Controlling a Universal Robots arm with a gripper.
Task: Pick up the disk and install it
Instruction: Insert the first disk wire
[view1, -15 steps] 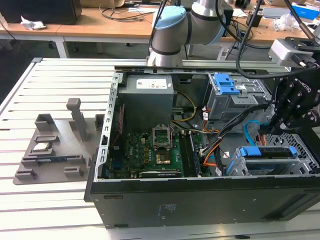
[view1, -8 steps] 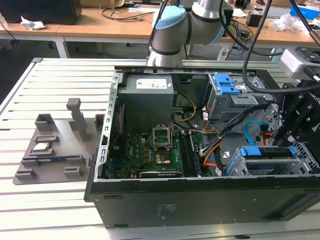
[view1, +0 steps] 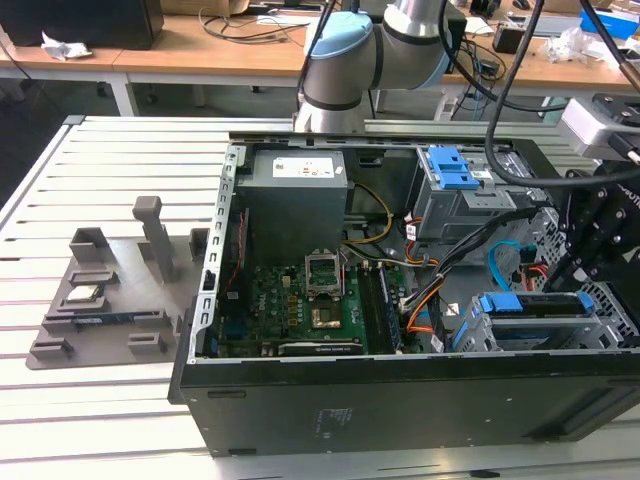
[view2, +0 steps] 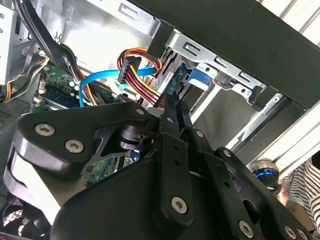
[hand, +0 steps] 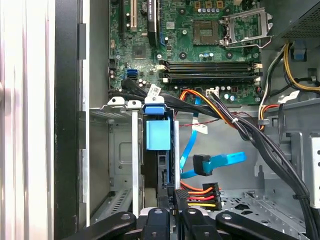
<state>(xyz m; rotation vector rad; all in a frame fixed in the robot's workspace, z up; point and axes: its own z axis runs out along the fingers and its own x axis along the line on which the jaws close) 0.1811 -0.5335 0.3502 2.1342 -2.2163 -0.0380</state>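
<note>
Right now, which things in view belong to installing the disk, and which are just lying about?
Job in hand:
disk, in its blue carrier, standing in the drive cage
pincer, close to the disk's edge

Lying about:
grey fixture tray on the table
small silver chip on that tray
blue latch piece
blue data cable

We see just the blue edge of the disk (hand: 159, 134) in its metal bay (hand: 134, 150), the rest hidden; the gripper's (hand: 170, 220) fingertips are in view, close to the disk.
</note>
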